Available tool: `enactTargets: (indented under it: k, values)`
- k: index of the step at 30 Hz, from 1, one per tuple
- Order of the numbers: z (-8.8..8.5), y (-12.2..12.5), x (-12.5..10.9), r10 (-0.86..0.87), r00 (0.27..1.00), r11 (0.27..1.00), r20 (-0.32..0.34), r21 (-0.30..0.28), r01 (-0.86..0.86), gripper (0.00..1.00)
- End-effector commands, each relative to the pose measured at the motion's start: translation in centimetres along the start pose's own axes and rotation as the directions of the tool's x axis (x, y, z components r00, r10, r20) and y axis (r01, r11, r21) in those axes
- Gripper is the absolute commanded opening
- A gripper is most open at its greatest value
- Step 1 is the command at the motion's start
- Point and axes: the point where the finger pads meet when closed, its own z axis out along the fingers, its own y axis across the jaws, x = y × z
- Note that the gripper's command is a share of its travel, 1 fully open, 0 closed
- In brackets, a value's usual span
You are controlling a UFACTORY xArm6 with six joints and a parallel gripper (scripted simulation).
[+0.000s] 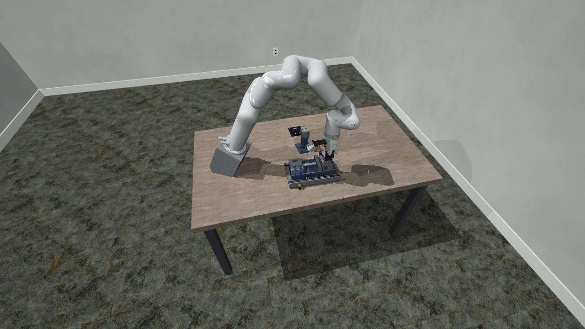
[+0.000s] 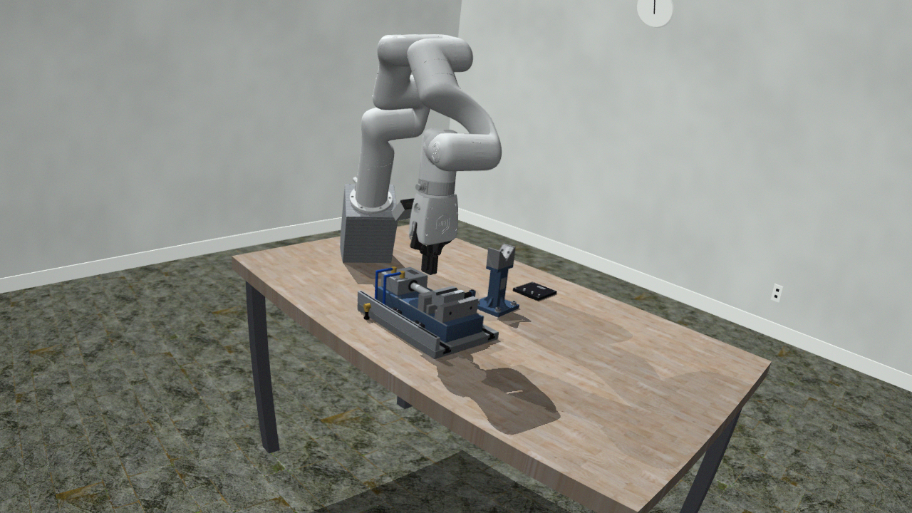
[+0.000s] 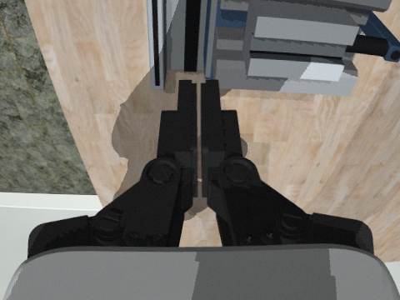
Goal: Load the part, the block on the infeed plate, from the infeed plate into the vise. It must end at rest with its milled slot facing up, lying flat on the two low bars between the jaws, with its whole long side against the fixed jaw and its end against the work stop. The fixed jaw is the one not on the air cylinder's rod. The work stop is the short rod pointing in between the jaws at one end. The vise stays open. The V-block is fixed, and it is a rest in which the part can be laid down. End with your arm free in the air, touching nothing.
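My gripper (image 3: 198, 105) is shut with nothing between the fingers. It hangs in the air beside the vise (image 2: 433, 306), touching nothing, and also shows in the top view (image 1: 329, 155) and the exterior view (image 2: 431, 268). In the wrist view a grey block, the part (image 3: 305, 33), lies between the jaws. A dark line runs along the part. The black work stop (image 3: 373, 46) points in at its right end. I cannot tell whether they touch.
The blue V-block (image 2: 500, 281) stands just behind the vise. The black infeed plate (image 2: 534, 291) lies bare beyond it. The arm's grey base block (image 2: 368, 232) sits midway along a short end of the table. The vise's side rail (image 3: 192, 12) starts just beyond my fingertips.
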Motion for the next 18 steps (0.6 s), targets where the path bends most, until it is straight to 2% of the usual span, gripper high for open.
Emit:
enactTargets:
  k: [1,3,5,9,13,14,15,18]
  values:
    - [-0.1,0.7,0.2,-0.165,0.986,0.986,0.002,0.000,0.165,0.00]
    - [-0.1,0.7,0.2,-0.165,0.986,0.986,0.002,0.000,0.165,0.00]
    - [-0.1,1.4,0.5,-0.311,0.950,0.950,0.001,0.001,0.311,0.00]
    - [-0.1,1.9,0.7,-0.405,0.914,0.914,0.001,0.001,0.405,0.00]
    - [-0.1,2.7,1.1,-0.578,0.816,0.816,0.000,0.001,0.578,0.00]
    - [-0.1,2.7,1.1,-0.580,0.815,0.815,0.000,0.001,0.580,0.00]
    - [-0.1,3.1,1.3,-0.647,0.763,0.763,0.000,0.001,0.647,0.00]
    - [-0.1,3.6,1.6,-0.732,0.681,0.681,0.000,0.001,0.732,0.00]
